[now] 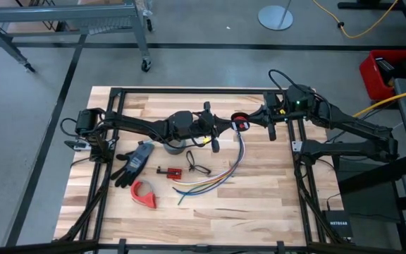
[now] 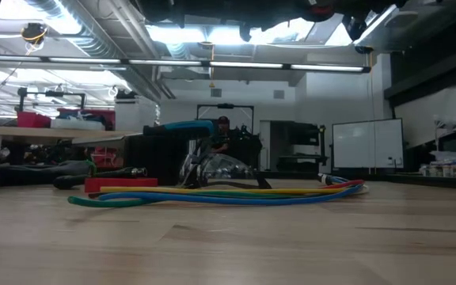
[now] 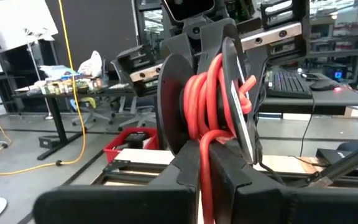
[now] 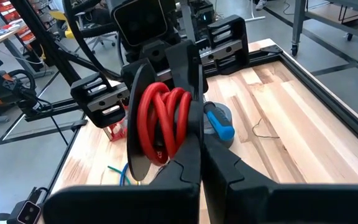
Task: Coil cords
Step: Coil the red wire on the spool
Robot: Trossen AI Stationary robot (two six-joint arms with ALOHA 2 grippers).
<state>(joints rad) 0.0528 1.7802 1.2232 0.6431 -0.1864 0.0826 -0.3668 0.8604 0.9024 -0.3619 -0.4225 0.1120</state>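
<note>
The red cord point(image 1: 240, 121) is wound as a small coil on a black spool with two round flanges, held in the air over the table's far middle between both grippers. It shows in the left wrist view point(image 3: 207, 93) and the right wrist view point(image 4: 160, 121). My left gripper point(image 1: 225, 127) is at the spool's left, shut on a red strand. My right gripper point(image 1: 251, 121) is at its right, shut on a flange. In the low view both grippers are cut off at the top edge. My left gripper pinches a single red strand point(image 3: 204, 163) between its two fingers where it leaves the coil's underside. The fingers come level from the table's left. The strand runs straight from the fingers into the coil, clear of the table. My right gripper pinches the rim of one black flange point(image 4: 191, 99) between its two fingers, coming level from the table's right. The spool stands on edge, its flanges upright, lifted clear of the table. The fingers hide the exact spot of contact.
On the table below lie a long bundle of multicoloured wires point(image 1: 213, 178), a pair of black-framed glasses, a small red piece point(image 1: 169, 171), a red tape dispenser point(image 1: 144, 194), a blue-handled tool on dark gloves point(image 1: 136, 162) and a grey roll point(image 1: 175, 146).
</note>
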